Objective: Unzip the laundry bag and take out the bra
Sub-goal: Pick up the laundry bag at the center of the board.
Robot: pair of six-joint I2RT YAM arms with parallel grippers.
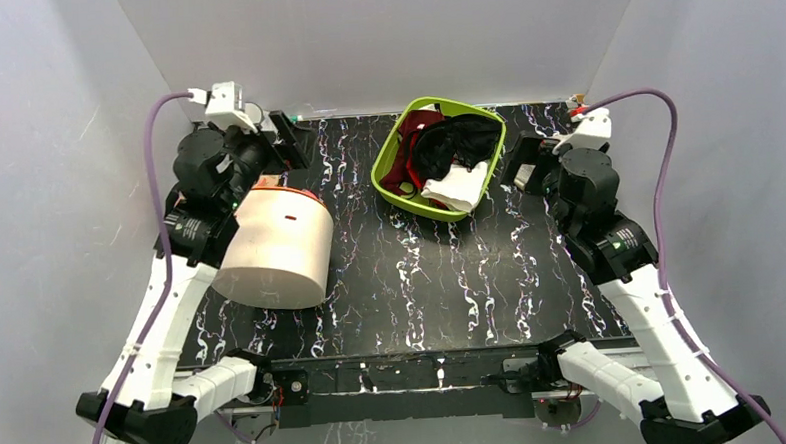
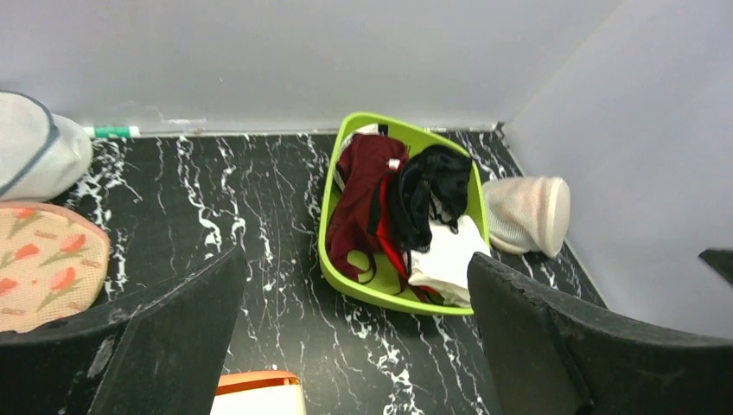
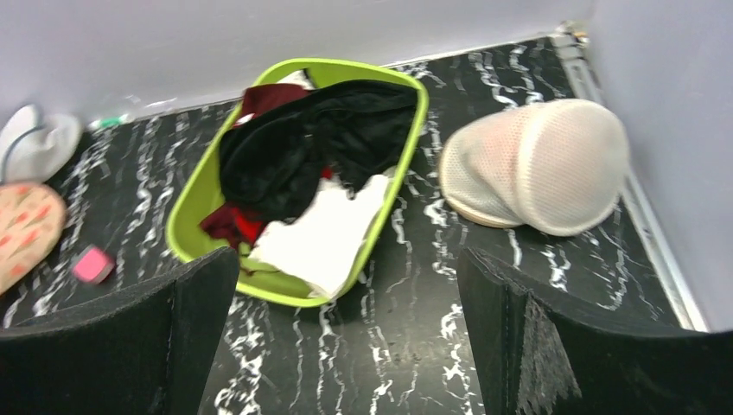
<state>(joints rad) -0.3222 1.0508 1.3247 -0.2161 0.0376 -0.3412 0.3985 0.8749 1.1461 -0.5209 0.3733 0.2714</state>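
The laundry bag (image 3: 536,164), an off-white round mesh pouch, lies on its side on the black marbled table at the back right corner, right of the green basket (image 3: 186,216). It also shows in the left wrist view (image 2: 527,214). In the top view my right arm hides it. No orange bra shows in any view. My right gripper (image 3: 346,285) is open and empty, above the table in front of the bag and basket. My left gripper (image 2: 356,281) is open and empty at the back left (image 1: 290,141), well left of the bag.
The green basket (image 1: 385,172) holds a dark red cloth (image 2: 359,199), a black garment (image 2: 428,194) and a white cloth (image 2: 445,259). A large cream cylinder with red rim (image 1: 275,249) lies at left. A greyer mesh pouch (image 2: 35,147) and a floral pad (image 2: 43,259) sit at back left.
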